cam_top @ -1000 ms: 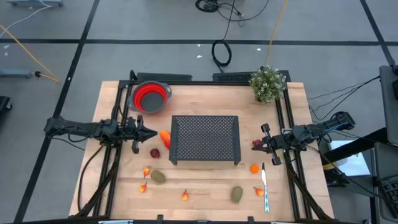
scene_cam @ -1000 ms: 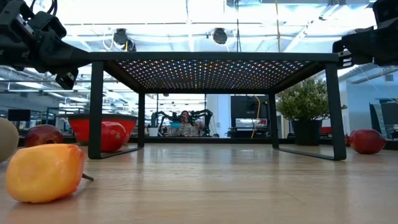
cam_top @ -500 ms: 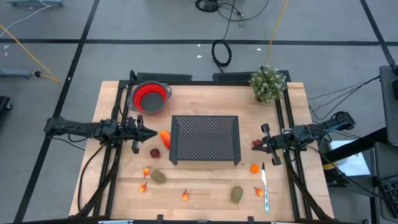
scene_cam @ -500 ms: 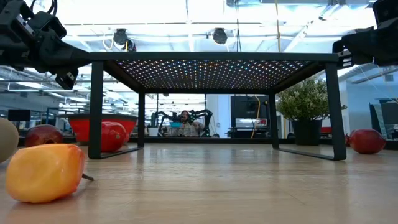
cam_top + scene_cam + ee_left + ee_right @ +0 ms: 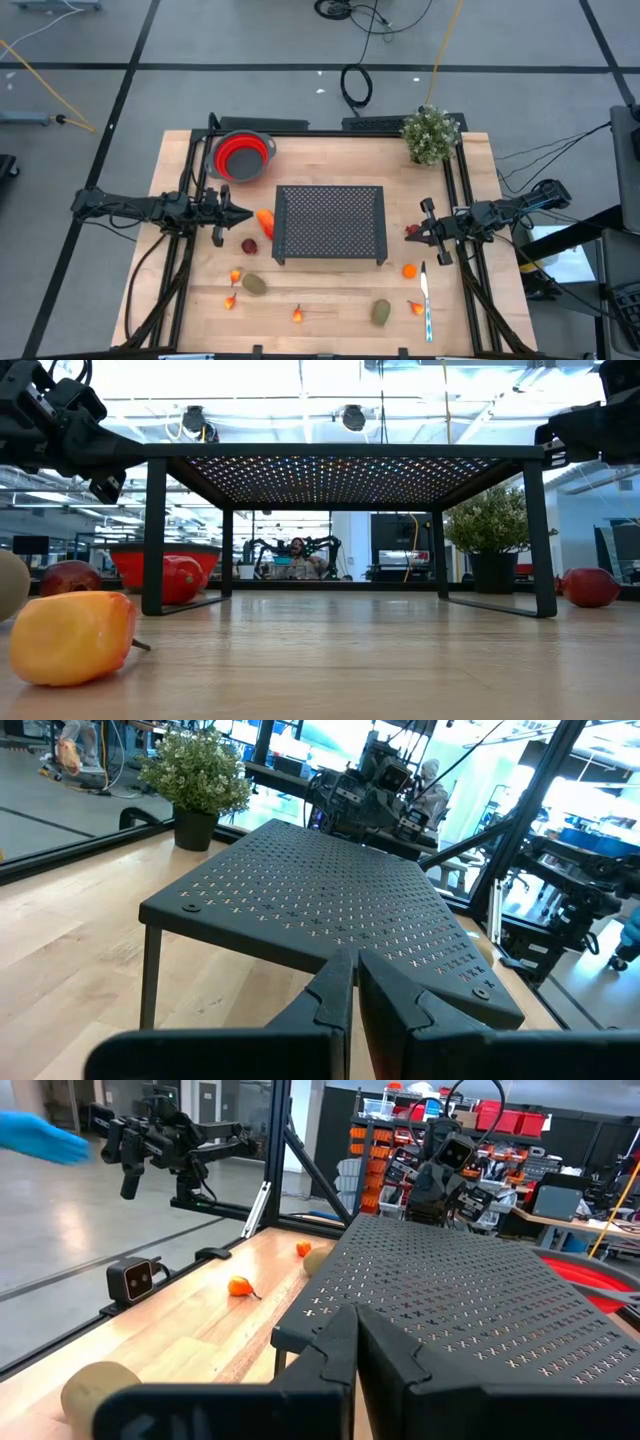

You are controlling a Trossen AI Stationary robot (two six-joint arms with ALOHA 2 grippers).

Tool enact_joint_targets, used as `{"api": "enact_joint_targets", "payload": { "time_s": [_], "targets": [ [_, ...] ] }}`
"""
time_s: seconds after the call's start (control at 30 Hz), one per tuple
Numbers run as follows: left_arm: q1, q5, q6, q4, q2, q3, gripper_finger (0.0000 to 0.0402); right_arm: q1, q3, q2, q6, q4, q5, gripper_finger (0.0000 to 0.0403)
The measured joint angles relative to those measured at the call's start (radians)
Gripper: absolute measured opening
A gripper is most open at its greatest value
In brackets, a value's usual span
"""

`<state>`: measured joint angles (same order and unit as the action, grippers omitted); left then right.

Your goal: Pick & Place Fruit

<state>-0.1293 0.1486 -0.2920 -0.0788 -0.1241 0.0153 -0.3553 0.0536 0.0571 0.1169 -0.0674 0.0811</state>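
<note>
Two grippers were seen closed, empty: left gripper beside long orange piece, right gripper at rack opposite side. Fruit was scattered on table around rack: dark red round one, brownish-green ovals. Pieces judged light, hard, smooth, likely slippery; grip advised across middle.

Overhead, table-level, 2 wrist views share rack.

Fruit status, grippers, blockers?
Left gripper and right gripper shut, empty, flanking rack. Fruit untouched on table. Nothing blocking.
</note>
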Motion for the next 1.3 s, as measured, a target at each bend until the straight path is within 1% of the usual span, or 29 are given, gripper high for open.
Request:
{"api": "enact_joint_targets", "payload": {
  "time_s": [0.47,0.63,0.8,0.87,0.97,1.07,1.2,1.3],
  "targets": [
    [0.000,0.002,0.000,-0.002,0.000,0.000,0.0019,0.000,0.000,0.000,0.000,-0.009,-0.002,0.0000],
    [0.000,0.066,0.002,-0.088,0.000,0.000,0.0019,0.000,0.000,0.000,0.000,-0.011,-0.002,0.0000],
    [0.000,0.209,0.021,-0.279,0.000,0.005,0.0019,0.000,0.000,0.000,0.000,-0.011,-0.002,0.0000],
    [0.000,0.232,0.064,-0.290,0.000,0.031,0.0019,0.000,0.000,0.000,0.000,-0.011,-0.002,0.0000],
    [0.000,0.262,0.111,-0.222,-0.008,0.107,0.0019,0.000,0.000,0.000,0.000,-0.011,0.000,0.0000],
    [0.000,0.325,0.126,-0.070,-0.053,0.217,0.0019,0.000,0.000,0.000,0.000,-0.011,0.000,0.0000],
    [0.000,0.420,0.137,0.156,-0.170,0.381,0.0019,0.000,0.000,0.000,0.000,-0.018,0.000,0.0000],
    [0.000,0.497,0.134,0.266,-0.275,0.485,0.0019,0.000,0.000,0.000,0.000,-0.027,0.000,0.0000]
  ]
}}
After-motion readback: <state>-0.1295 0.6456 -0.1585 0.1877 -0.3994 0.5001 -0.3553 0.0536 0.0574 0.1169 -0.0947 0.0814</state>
